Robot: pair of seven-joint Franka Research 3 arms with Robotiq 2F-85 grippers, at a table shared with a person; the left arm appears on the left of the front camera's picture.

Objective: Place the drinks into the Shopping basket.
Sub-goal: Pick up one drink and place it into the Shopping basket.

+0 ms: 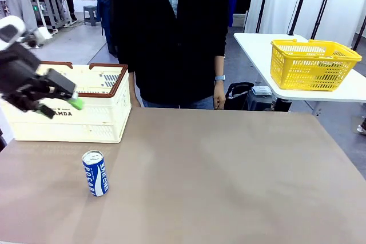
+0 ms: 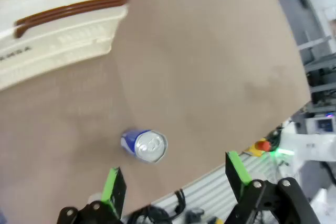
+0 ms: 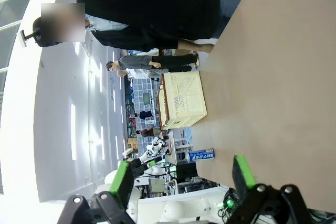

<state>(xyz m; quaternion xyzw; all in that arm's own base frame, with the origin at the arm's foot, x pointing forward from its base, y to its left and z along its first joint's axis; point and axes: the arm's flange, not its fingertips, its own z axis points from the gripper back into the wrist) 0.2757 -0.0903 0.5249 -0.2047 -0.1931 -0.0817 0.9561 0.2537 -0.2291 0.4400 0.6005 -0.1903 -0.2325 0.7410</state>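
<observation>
Front view: the blue can (image 1: 95,180) was seen upright near the Shopping basket (image 1: 91,121); fingers of left gripper (image 2: 173,167) and right gripper (image 3: 181,163) were spread, empty.

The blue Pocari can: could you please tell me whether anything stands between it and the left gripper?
Nothing visible does. The blue can stands alone on the bare table, and the open left gripper hangs higher up with only air between them.
</observation>
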